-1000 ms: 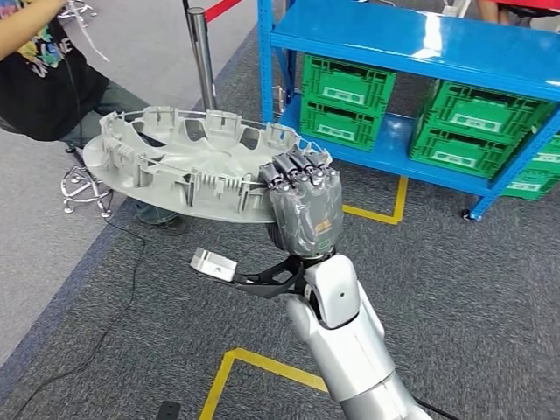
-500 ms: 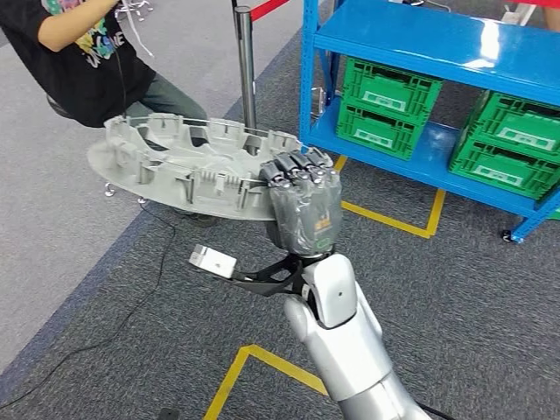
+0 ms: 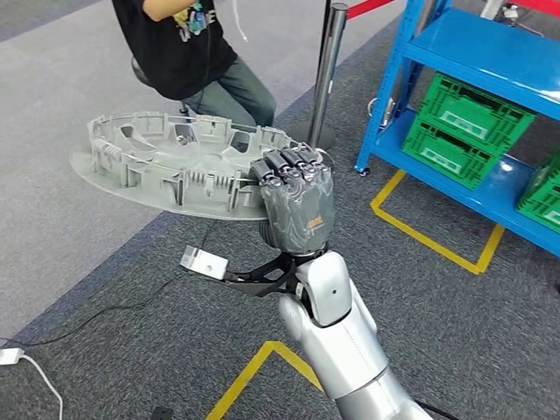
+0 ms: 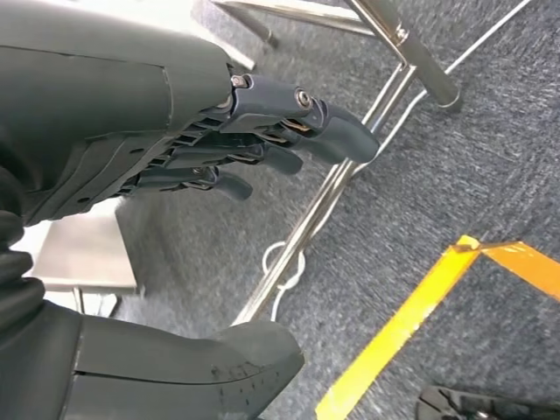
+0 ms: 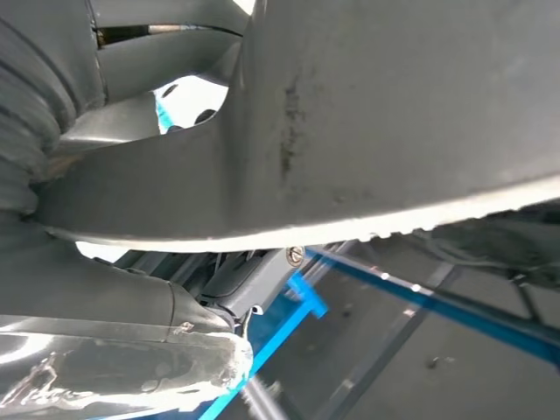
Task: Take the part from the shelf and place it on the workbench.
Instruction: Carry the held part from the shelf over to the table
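Part [image 3: 171,166]: large light-grey moulded plastic piece, curved in outline, flat rim, raised ribs and clips on its upper face.
Pose: roughly level, ribbed side up.
Position: carried in the air above the carpeted floor, gripped at one edge by the right hand [image 3: 297,206]; smooth grey underside [image 5: 396,114] seen from the wrist.

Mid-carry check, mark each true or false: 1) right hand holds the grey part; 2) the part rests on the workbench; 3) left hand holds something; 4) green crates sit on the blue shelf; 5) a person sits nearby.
1) True: the right hand grips the grey part by its rim.
2) False: it is carried in the air above the carpet.
3) False: the left hand holds nothing, fingers apart.
4) True: green crates sit on the blue shelf.
5) True: a person sits beyond the part.
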Robot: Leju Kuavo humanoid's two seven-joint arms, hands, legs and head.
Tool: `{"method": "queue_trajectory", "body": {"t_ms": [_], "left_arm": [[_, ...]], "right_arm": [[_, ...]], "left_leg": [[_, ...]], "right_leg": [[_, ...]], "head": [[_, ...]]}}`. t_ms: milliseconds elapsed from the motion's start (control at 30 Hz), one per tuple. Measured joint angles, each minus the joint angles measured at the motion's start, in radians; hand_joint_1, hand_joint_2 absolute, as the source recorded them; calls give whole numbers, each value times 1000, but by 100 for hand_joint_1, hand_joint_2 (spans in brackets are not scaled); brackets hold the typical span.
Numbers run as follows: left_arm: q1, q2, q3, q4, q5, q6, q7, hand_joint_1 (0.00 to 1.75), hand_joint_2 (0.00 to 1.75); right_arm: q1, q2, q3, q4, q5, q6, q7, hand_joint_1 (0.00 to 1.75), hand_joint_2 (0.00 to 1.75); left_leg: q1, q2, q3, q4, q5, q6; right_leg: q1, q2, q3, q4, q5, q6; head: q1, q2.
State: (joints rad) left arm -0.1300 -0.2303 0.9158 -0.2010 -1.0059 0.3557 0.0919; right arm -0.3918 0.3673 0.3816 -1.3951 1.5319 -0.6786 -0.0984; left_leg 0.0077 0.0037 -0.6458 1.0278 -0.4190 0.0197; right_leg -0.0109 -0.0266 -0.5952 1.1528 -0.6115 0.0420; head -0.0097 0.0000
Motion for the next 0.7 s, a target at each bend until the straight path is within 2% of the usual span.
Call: {"method": "queue_trajectory", "body": {"t_ms": [33,67,100,133,167,233,267,300,333,367,400,467,500,533,567,600,633,667,700], "left_arm": [[-2,0,0,0,0,-1,0,0,175],[-3,0,1,0,0,-3,1,0,175],[-2,1,2,0,0,-5,2,0,175],[-2,2,3,0,0,-7,3,0,175],[-2,2,6,0,0,-8,5,0,175],[-3,2,9,0,1,-9,6,0,175],[-3,2,10,0,1,-10,7,0,175],[-3,2,10,0,1,-10,7,0,175],[-2,2,11,0,1,-11,8,0,175],[0,3,11,0,1,-11,9,0,175],[1,4,12,0,1,-11,10,0,175],[2,5,13,0,1,-10,10,0,175],[0,5,13,0,1,-10,10,0,175],[-1,5,13,0,1,-10,10,0,175],[-2,6,13,0,1,-10,10,0,175],[-2,6,14,0,1,-10,10,0,175],[-1,6,14,0,1,-11,11,0,175],[0,6,15,0,1,-11,11,0,175],[1,7,16,0,0,-11,11,0,175]], "right_arm": [[0,0,0,1,-1,0,0,175,175],[0,-1,0,2,-2,0,0,175,175],[0,-1,0,4,-3,0,1,175,175],[0,-1,0,6,-4,0,2,175,175],[0,-1,1,7,-4,0,4,175,175],[-1,-1,1,8,-5,0,6,175,175],[-3,-1,2,9,-5,0,7,175,175],[-5,0,3,9,-5,0,8,175,175],[-6,0,4,10,-5,0,8,175,175],[-7,2,7,10,-5,0,8,175,175],[-8,3,9,10,-5,0,9,175,175],[-9,4,12,10,-5,0,9,175,175],[-10,4,12,10,-5,0,10,175,175],[-10,4,12,10,-5,0,10,175,175],[-10,4,12,10,-5,0,10,175,175],[-9,4,12,11,-5,0,10,175,175],[-9,4,13,11,-4,0,10,175,175],[-9,4,13,11,-3,0,10,175,175],[-9,4,13,11,-1,0,10,175,175]], "left_leg": [[-1,-14,0,0,0,3],[-2,-29,1,0,-1,5],[-4,-45,3,0,-1,6],[-5,-62,5,1,-2,6],[-5,-79,7,1,-2,6],[-6,-108,9,2,-3,3],[-5,-120,6,3,-2,-1],[-2,-130,2,4,-1,-7],[0,-141,-2,4,1,-14],[4,-149,-5,2,3,-20],[4,-140,-7,5,1,-26],[0,-84,-31,55,-32,-35],[-1,-49,-56,109,-61,-40],[1,-28,-88,174,-91,-44],[4,-19,-115,230,-112,-48],[7,-14,-131,262,-117,-51],[9,-11,-127,257,-104,-54],[11,-4,-104,214,-75,-55],[11,12,-67,148,-42,-54]], "right_leg": [[1,16,-40,73,-26,-2],[2,22,-76,131,-39,-4],[2,25,-99,156,-32,-6],[2,27,-103,141,-4,-10],[2,34,-90,91,38,-15],[-1,77,-40,-43,114,-26],[-2,99,-19,-89,131,-28],[-2,115,-8,-113,135,-29],[-2,116,-2,-120,133,-28],[-2,107,1,-124,133,-29],[-2,95,4,-129,135,-33],[-5,66,13,-139,138,-42],[-4,50,16,-140,137,-45],[-3,34,17,-140,136,-47],[-2,18,18,-140,134,-48],[-2,3,19,-140,132,-48],[-2,-11,20,-140,130,-47],[-2,-24,23,-140,127,-44],[-1,-37,27,-140,124,-41]], "head": [[1,0],[1,0],[1,0],[1,0],[1,0],[0,0],[0,0],[0,0],[0,0],[0,0],[-1,0],[-5,0],[-6,0],[-8,0],[-7,0],[-8,0],[-8,0],[-8,0],[-8,0]]}}
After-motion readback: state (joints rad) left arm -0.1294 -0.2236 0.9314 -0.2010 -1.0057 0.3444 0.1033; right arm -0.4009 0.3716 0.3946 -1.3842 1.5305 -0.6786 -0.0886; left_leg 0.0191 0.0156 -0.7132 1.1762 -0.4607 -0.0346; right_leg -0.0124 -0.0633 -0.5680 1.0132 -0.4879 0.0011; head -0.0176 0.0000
